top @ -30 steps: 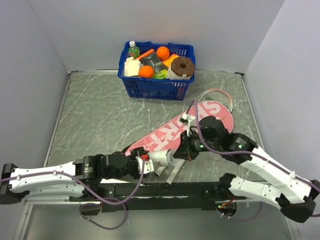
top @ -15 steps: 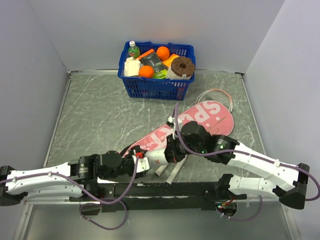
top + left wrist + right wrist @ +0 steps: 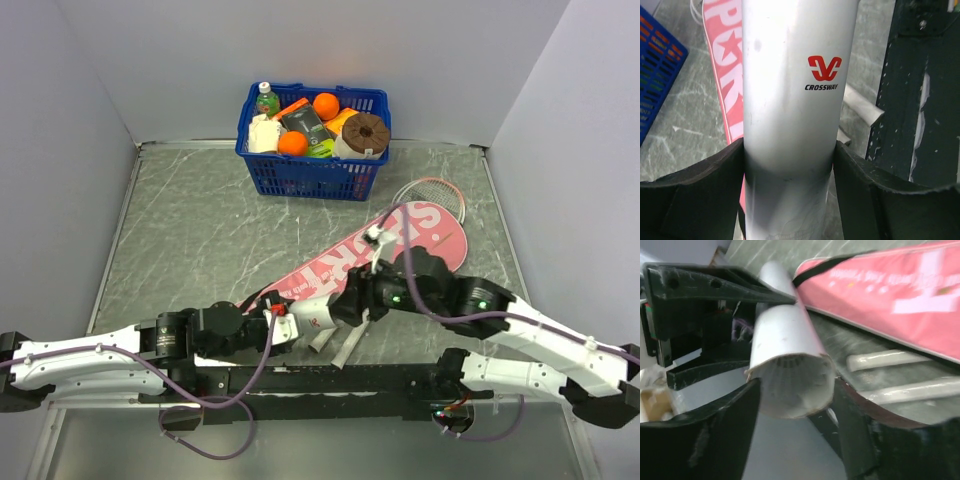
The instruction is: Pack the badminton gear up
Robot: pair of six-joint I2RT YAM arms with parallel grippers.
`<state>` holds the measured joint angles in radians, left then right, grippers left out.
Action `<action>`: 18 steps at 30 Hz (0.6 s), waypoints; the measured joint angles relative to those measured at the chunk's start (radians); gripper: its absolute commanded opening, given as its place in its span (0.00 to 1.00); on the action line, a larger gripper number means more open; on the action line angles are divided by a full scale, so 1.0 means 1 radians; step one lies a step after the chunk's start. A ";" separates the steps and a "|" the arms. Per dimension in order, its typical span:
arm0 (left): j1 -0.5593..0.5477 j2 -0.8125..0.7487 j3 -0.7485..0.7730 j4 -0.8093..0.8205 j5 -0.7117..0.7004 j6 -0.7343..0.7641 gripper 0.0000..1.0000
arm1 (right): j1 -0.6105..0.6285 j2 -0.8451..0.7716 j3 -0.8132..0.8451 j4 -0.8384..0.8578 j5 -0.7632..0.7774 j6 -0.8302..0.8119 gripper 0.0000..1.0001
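The white tube (image 3: 318, 312) sits near the front edge of the table (image 3: 200, 240), clamped across its body by our left gripper (image 3: 788, 150). Our right gripper (image 3: 795, 390) stands wide, its fingers flanking the tube's open mouth. Just behind lies the pink SPORT cover (image 3: 400, 250), with a racket head (image 3: 440, 190) beyond its wide end. Farthest back is the blue basket (image 3: 310, 178).
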<state>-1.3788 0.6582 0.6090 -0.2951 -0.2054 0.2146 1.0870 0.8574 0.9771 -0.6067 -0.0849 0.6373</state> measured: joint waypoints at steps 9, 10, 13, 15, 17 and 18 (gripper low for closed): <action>-0.005 0.011 0.000 0.044 0.025 -0.005 0.01 | -0.136 -0.033 0.211 -0.262 0.276 -0.017 0.76; -0.005 0.012 0.000 0.044 0.024 -0.008 0.01 | -0.201 -0.040 0.199 -0.280 0.292 -0.014 0.76; -0.005 0.016 0.002 0.043 0.021 -0.017 0.01 | -0.379 -0.070 0.099 -0.297 0.323 -0.002 0.75; -0.005 0.021 0.009 0.039 0.014 -0.024 0.01 | -0.470 -0.071 0.012 -0.301 0.334 0.010 0.74; -0.005 0.024 0.020 0.029 0.002 -0.034 0.01 | -0.545 -0.055 -0.068 -0.299 0.331 0.018 0.72; -0.005 0.026 0.031 0.019 -0.004 -0.041 0.01 | -0.592 -0.040 -0.117 -0.298 0.327 0.026 0.72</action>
<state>-1.3834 0.6842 0.6399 -0.2764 -0.2096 0.1738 0.4953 0.8177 0.8597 -0.9047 0.2424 0.6632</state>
